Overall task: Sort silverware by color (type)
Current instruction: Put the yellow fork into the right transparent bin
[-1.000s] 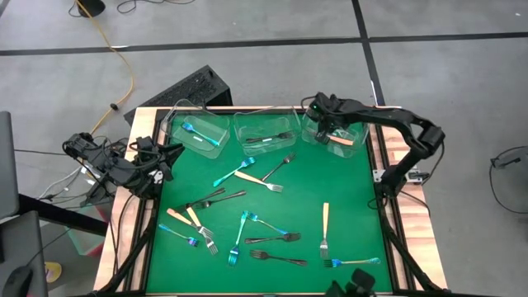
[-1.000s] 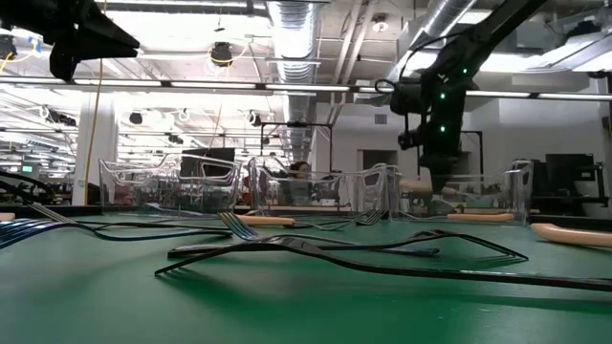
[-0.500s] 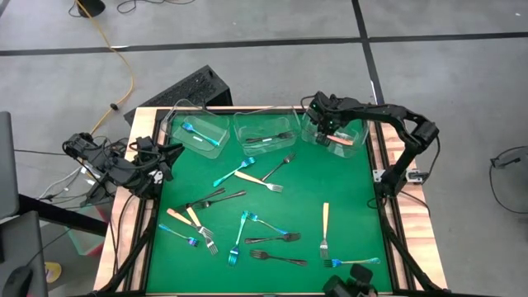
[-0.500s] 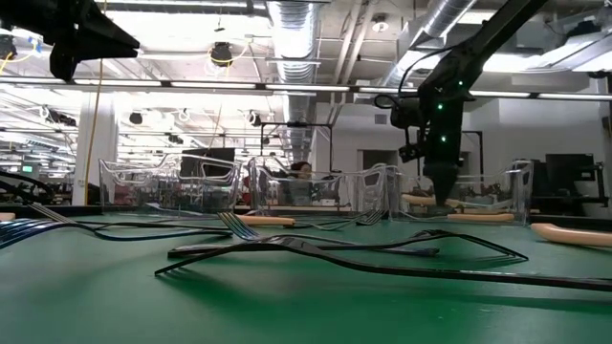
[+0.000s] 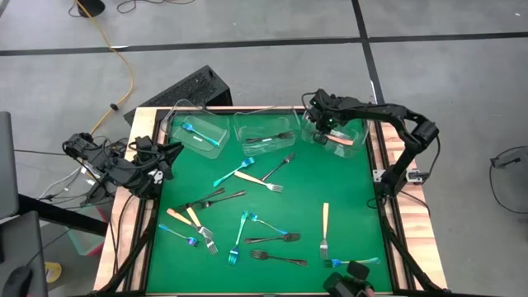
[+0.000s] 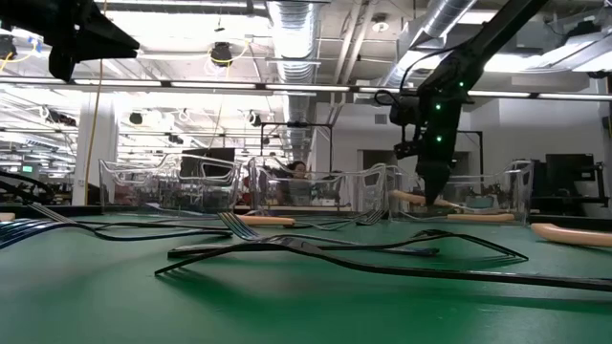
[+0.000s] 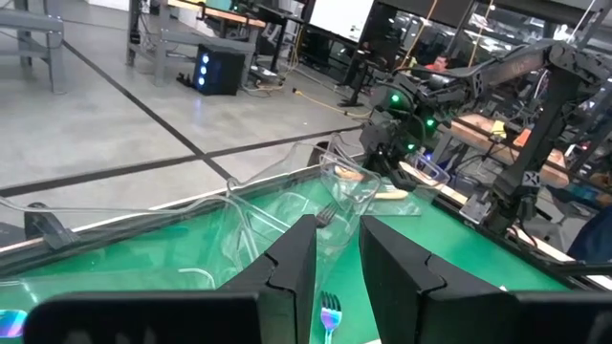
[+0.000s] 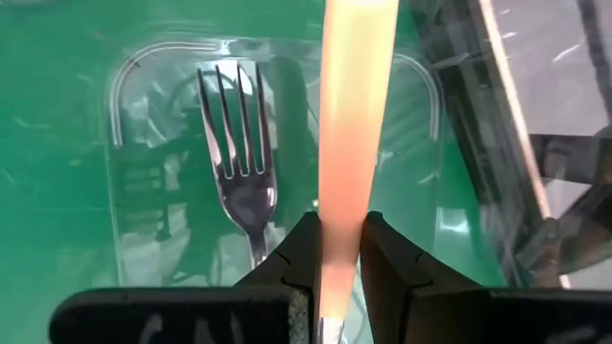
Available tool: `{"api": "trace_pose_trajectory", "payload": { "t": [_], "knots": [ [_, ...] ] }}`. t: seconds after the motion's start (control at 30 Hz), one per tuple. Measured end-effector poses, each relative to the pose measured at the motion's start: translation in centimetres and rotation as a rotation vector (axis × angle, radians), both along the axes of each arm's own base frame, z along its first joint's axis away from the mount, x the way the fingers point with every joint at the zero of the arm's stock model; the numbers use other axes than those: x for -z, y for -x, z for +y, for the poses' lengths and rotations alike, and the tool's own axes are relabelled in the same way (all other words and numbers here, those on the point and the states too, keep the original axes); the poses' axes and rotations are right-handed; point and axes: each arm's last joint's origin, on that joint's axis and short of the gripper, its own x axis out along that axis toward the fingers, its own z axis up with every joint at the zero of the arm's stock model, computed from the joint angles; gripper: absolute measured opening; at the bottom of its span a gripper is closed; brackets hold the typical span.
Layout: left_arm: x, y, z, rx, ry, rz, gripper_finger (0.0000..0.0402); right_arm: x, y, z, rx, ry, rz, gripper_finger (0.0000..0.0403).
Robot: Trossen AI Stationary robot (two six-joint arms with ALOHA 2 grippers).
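Right claw (image 5: 330, 125) lowered over tub (image 5: 351, 140), clamping cream fork (image 8: 349, 115); left claw (image 7: 335, 250) parted.

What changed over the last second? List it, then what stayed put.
The right pincer, shut on a cream-handled fork, lowered slightly above the right tub. It has not let go. The left pincer stayed parked by the table's left edge, and the loose forks on the green mat did not move.

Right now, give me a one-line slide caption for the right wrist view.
Right end effector shut on a cream-handled fork, held above the clear tub where another fork lies.
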Motion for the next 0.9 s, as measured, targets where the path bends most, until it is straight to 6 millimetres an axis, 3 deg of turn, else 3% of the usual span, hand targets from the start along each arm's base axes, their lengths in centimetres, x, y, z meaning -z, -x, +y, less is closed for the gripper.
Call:
{"api": "trace_pose_trajectory", "payload": {
  "t": [0.47,0.9],
  "knots": [
    [0.0,0.0,0.0,-0.003,0.015,-0.014,0.0069,0.1,1.7,-1.2,0.057,-0.061,-0.023,0.0072],
    [0.0,0.0,0.0,-0.005,0.017,-0.015,0.0069,0.3,2.3,-1.1,0.015,-0.092,0.033,0.0072]
  ]
}}
